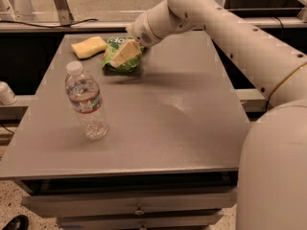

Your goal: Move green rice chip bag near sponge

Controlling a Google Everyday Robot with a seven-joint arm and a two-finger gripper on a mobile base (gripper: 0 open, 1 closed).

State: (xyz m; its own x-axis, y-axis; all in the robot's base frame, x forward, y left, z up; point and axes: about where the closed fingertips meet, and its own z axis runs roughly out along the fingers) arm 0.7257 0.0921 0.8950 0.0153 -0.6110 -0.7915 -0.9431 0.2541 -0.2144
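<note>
The green rice chip bag (pixel 114 61) is at the table's far left, just right of the pale yellow sponge (pixel 88 47), with a small gap between them. My gripper (pixel 126 52) reaches in from the right at the end of the white arm and is open at the bag, its yellowish pads (pixel 128 51) over the bag's top. The bag sits at or just above the tabletop, with a dark shadow under it. The gripper hides the bag's right part.
A clear water bottle (pixel 86 102) with a white cap stands upright at the left middle of the grey table (pixel 182 128). My white arm (pixel 230 28) crosses the far right. A drawer front runs below the table's near edge.
</note>
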